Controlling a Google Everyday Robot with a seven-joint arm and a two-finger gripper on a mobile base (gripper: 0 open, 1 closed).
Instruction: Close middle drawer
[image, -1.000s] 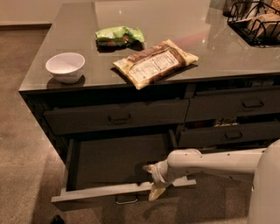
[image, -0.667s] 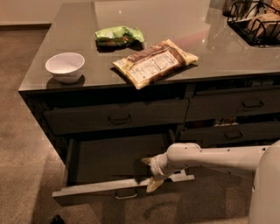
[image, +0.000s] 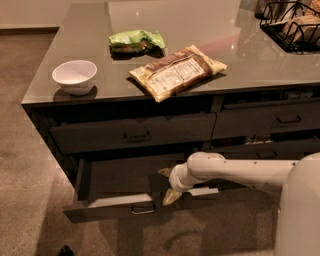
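Observation:
The middle drawer (image: 107, 204) stands partly open on the left side of the dark cabinet, under the taller-fronted top drawer (image: 100, 135). Its slim front carries a small metal handle (image: 143, 210), and its dark inside (image: 125, 175) shows. My gripper (image: 168, 185), on the white arm (image: 240, 171) coming from the right, is at the right part of the drawer front, just right of the handle. One pale fingertip (image: 171, 197) rests against the front's top edge and the other (image: 165, 172) is over the drawer's inside. The fingers are spread and hold nothing. The lowest drawer is hidden.
On the countertop (image: 210, 30) lie a white bowl (image: 75, 76), a green packet (image: 136, 41) and a brown snack bag (image: 176, 72). A black wire basket (image: 295, 25) stands at the back right. Right-hand drawers (image: 270, 120) are beside the arm. Brown floor (image: 30, 190) lies left.
The drawer front has moved back toward the cabinet, so less of the drawer sticks out. My gripper has moved left and inward with it.

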